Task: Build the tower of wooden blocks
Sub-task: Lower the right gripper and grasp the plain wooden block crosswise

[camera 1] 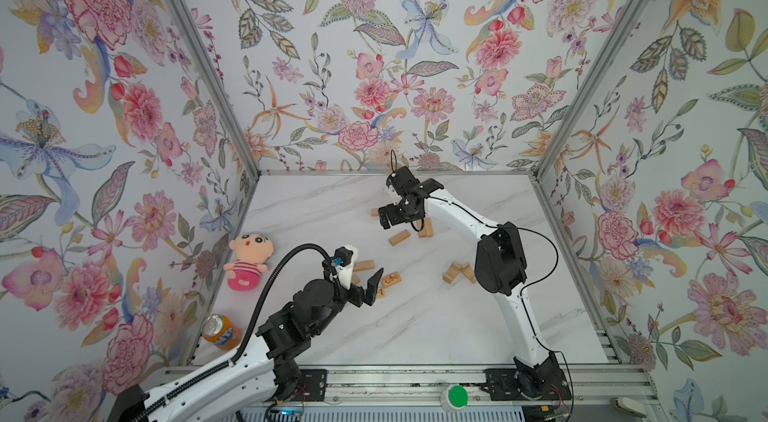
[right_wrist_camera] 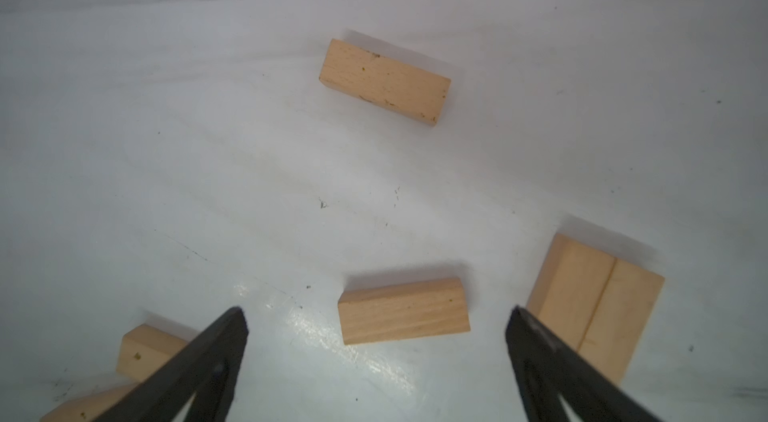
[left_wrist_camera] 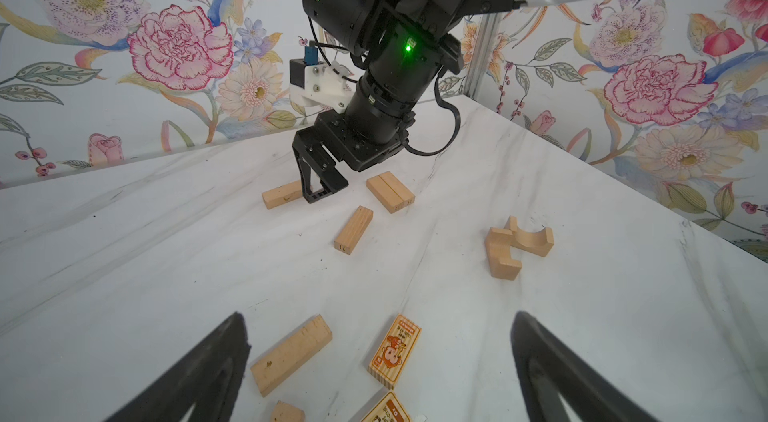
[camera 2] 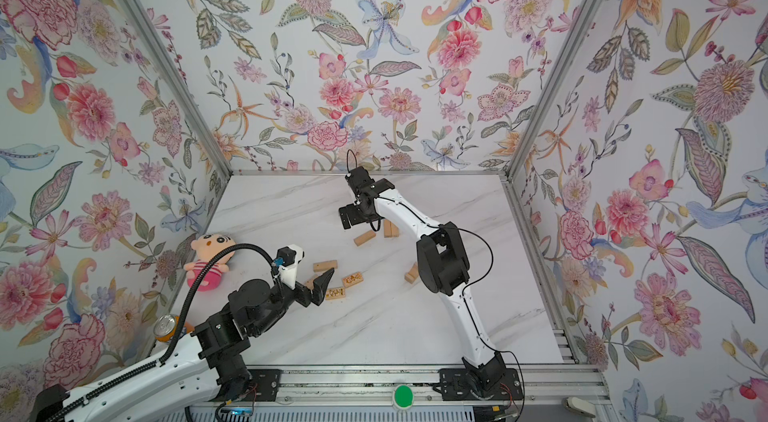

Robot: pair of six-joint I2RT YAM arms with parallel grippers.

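Several tan wood blocks lie scattered flat on the white marble table (camera 1: 415, 328); no tower is in view. Two blocks (camera 1: 426, 229) lie side by side at the far middle, with a single block (camera 1: 399, 238) just in front. My right gripper (camera 1: 388, 220) hangs open over this group; in the right wrist view a block (right_wrist_camera: 403, 311) lies on the table below its spread fingers (right_wrist_camera: 540, 357). My left gripper (camera 1: 372, 287) is open and empty beside two printed blocks (camera 1: 390, 279), also seen as the printed block (left_wrist_camera: 395, 351) and a plain block (left_wrist_camera: 291, 353).
A pink plush doll (camera 1: 245, 262) lies at the table's left edge and an orange can (camera 1: 220, 330) stands at the near left corner. Two notched wooden pieces (camera 1: 457, 273) lie by the right arm's elbow. Floral walls close three sides.
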